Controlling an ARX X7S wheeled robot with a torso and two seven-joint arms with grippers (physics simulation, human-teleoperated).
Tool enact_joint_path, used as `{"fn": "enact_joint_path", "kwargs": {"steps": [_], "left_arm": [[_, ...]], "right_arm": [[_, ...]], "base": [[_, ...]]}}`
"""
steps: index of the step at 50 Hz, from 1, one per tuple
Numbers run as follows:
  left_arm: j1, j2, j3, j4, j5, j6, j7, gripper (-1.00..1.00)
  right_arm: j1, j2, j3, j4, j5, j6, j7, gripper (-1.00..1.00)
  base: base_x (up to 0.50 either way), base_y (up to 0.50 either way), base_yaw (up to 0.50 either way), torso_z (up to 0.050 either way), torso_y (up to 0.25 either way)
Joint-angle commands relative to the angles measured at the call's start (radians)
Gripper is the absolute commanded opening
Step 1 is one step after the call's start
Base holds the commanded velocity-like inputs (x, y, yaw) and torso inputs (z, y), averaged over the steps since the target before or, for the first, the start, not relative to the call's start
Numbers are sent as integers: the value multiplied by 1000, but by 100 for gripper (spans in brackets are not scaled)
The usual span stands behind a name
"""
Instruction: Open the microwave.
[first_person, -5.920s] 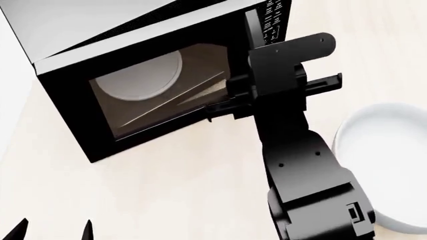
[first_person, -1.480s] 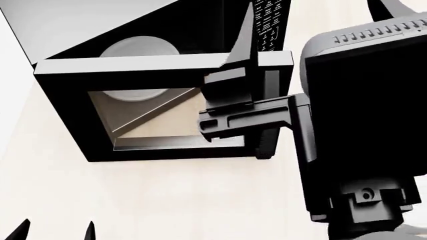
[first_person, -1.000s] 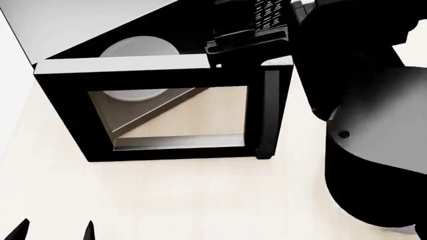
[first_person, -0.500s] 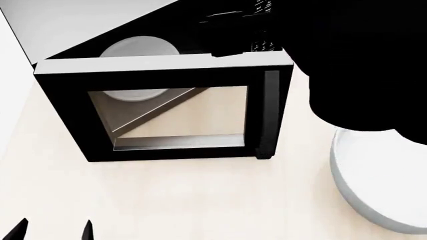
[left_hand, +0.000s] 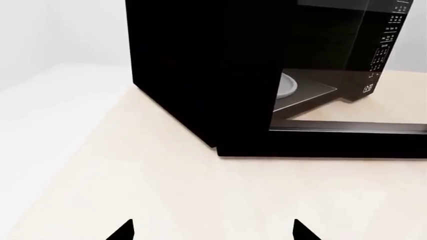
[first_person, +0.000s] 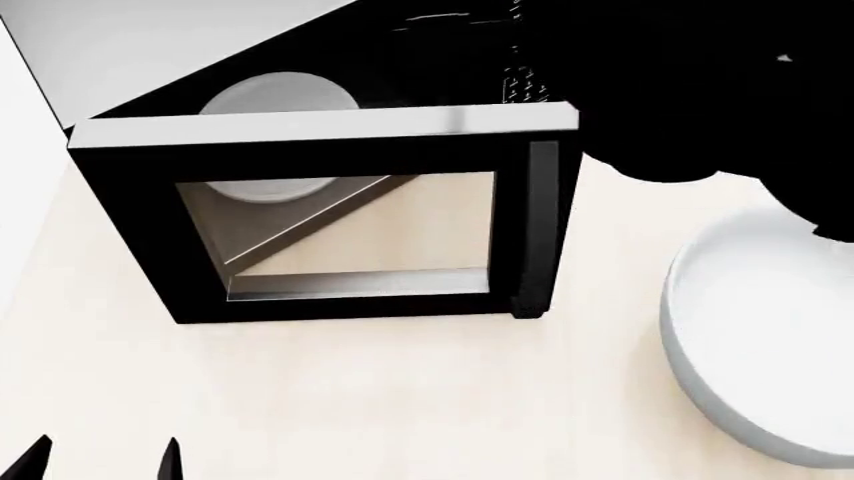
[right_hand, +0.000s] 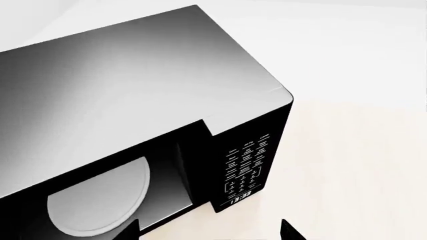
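The microwave (first_person: 134, 60) is a black box with a grey top. Its windowed door (first_person: 334, 300) stands swung partly open, with the vertical handle (first_person: 542, 220) at its free edge. The white turntable (first_person: 274, 98) shows inside. My right arm (first_person: 707, 90) is a dark mass above the keypad, and its gripper cannot be made out in the head view. The right wrist view looks down on the grey top (right_hand: 120, 75), keypad (right_hand: 247, 170) and turntable (right_hand: 100, 200); my right gripper (right_hand: 210, 232) is open and empty, clear of the microwave. My left gripper (left_hand: 212, 232) is open and empty, low over the table in front of the microwave's side (left_hand: 200, 75).
A large white bowl (first_person: 761, 340) sits on the light wooden table (first_person: 400, 400) to the right of the open door. The left gripper tips (first_person: 100, 460) show at the head view's bottom left. The door's lower edge (left_hand: 347, 135) juts out over the table.
My right gripper has let go of the door handle and risen up and back above the microwave. The arm has moved off the bowl. The door stays open.
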Motion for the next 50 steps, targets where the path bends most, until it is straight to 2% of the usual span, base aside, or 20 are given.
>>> {"fn": "enact_joint_path", "kwargs": {"steps": [1,21,50], "left_arm": [[-1,-2,1,-2,-3,2,-1,100],[-5,-5,1,-8,-12,4,-3,100],[-4,-8,11,-7,-6,8,-9,100]], "right_arm": [[-9,-48,-19,126,-19,3,-49,100],[-41,-87,-52,229,-37,24,-94,100],[-55,-52,-41,158,12,67,-56,100]], "base": [[0,0,0,0,0],[0,0,0,0,0],[0,0,0,0,-1]]}}
